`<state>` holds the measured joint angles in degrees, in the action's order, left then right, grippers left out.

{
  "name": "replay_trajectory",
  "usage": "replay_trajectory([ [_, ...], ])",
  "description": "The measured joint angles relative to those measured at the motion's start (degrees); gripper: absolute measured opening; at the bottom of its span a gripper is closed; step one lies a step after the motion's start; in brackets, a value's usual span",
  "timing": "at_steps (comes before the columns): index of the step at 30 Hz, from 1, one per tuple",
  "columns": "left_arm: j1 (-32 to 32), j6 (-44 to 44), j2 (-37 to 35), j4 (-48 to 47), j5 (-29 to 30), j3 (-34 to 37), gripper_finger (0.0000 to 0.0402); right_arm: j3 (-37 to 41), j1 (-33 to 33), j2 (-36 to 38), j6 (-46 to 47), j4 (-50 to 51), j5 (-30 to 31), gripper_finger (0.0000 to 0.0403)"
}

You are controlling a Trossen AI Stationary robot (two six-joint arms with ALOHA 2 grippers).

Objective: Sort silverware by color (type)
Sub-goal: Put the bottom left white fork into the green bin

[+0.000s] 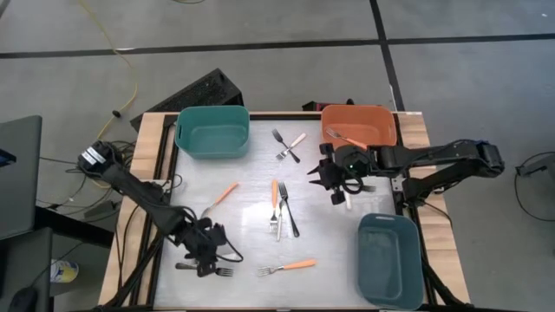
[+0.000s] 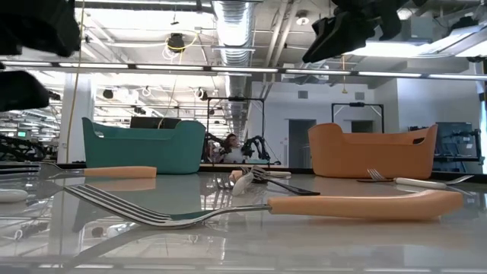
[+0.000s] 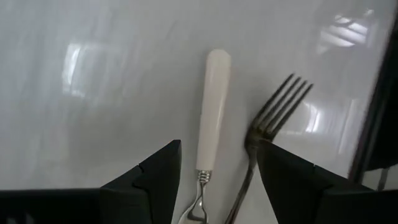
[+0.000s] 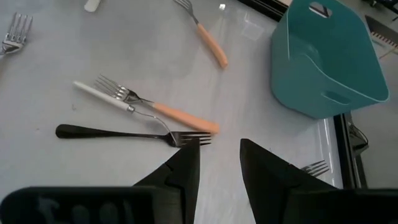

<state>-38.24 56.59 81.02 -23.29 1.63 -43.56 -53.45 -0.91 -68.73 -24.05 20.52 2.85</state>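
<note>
My left gripper (image 1: 208,258) (image 3: 217,148) stands open, pointing down, near the table's front left. A white-handled fork (image 3: 211,112) lies flat between its fingers. A second fork (image 3: 277,109) (image 1: 222,272) lies beside it, its neck by one finger. My right gripper (image 1: 335,182) (image 4: 221,148) hangs open, high above the table in front of the orange bin (image 1: 358,124), with nothing between its fingers. Another white-handled fork (image 1: 348,201) (image 2: 418,183) lies on the table below it. One fork (image 1: 345,138) lies in the orange bin.
A teal bin (image 1: 212,130) stands at the far left and a blue-grey bin (image 1: 390,258) at the near right. Loose forks lie on the table: a crossed pair (image 1: 288,146), an orange one (image 1: 222,197), a cluster of three (image 1: 279,208), and an orange one (image 1: 289,267).
</note>
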Motion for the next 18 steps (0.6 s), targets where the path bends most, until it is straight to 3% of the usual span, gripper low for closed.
replay_trajectory([
  [5, -2.8, 2.3, 2.7, -0.3, 0.0, 0.0, 0.0194, 0.0, 0.1, 0.0, 0.7, 0.0, 0.0, 0.0136],
  [13, -5.7, 0.9, 5.4, -0.3, 6.3, 0.0, 0.0194, 0.0, 0.1, 0.0, 0.7, 0.0, 0.0, 0.0136],
  [18, -7.0, 0.6, 7.9, -0.3, 6.8, 0.0, 0.0194, 0.0, 0.1, 0.0, 1.1, 0.1, 0.0, 0.0136],
])
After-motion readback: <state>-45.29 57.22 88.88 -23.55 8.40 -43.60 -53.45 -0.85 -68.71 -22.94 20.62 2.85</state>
